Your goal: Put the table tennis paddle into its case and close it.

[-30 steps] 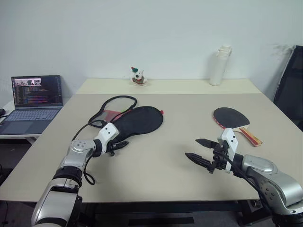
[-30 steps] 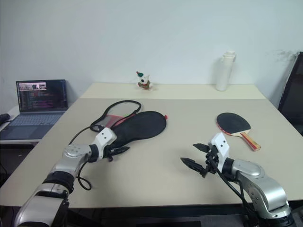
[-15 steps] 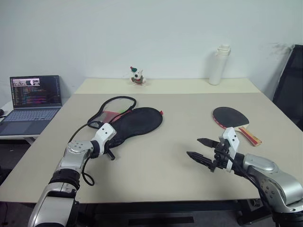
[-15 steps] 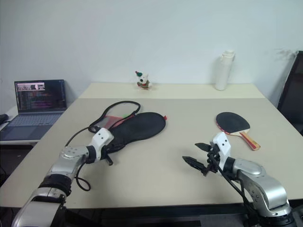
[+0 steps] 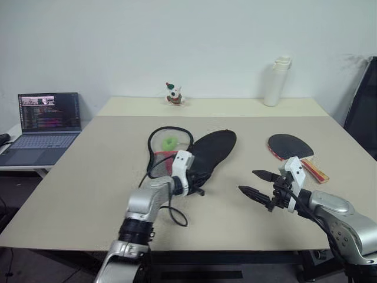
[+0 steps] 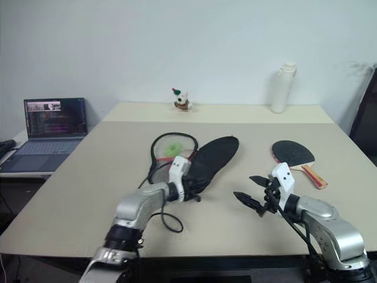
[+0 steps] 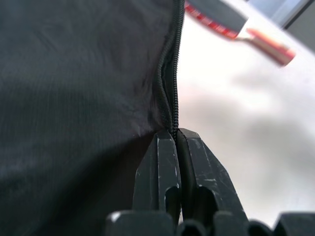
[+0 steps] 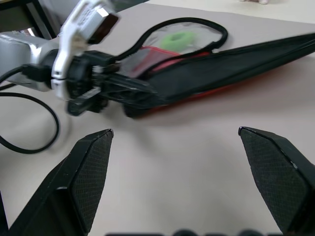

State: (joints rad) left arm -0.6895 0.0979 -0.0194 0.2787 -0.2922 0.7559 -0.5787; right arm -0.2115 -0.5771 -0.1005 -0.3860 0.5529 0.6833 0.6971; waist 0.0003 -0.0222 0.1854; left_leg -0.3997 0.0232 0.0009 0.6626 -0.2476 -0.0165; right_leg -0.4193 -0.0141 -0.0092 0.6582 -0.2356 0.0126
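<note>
The left gripper [image 5: 197,190] is pinched tight on the zipper rim of the case [image 5: 211,151], a soft black fabric pouch shaped like a paddle with a red lining and a clear mesh flap thrown open beside it; the left wrist view shows the two black fingers [image 7: 167,167] pressed together on the zipper seam, so the hold is on the edge of the fabric, not on the body. Gripping the rim there probably serves to hold the pouch in the middle of the table with its mouth kept available to the other arm. The right gripper [image 5: 263,184] hangs just above the table with its jaws spread wide and nothing between them, aimed across toward the case, which looks like a waiting stance before it goes for the bat. The table tennis paddle [image 5: 290,146], a flat bat with a round black rubber face, red edge and striped wooden handle, lies flat on the table [image 5: 82,177] off to the robot's right, apart from the case and just beyond the right gripper, untouched. The table is a pale beige matt top; a white bottle [image 5: 274,81] and a small toy figure [image 5: 172,94] stand at the far edge by a plain white wall, and an open laptop [image 5: 41,127] sits on a lower surface on the left
</note>
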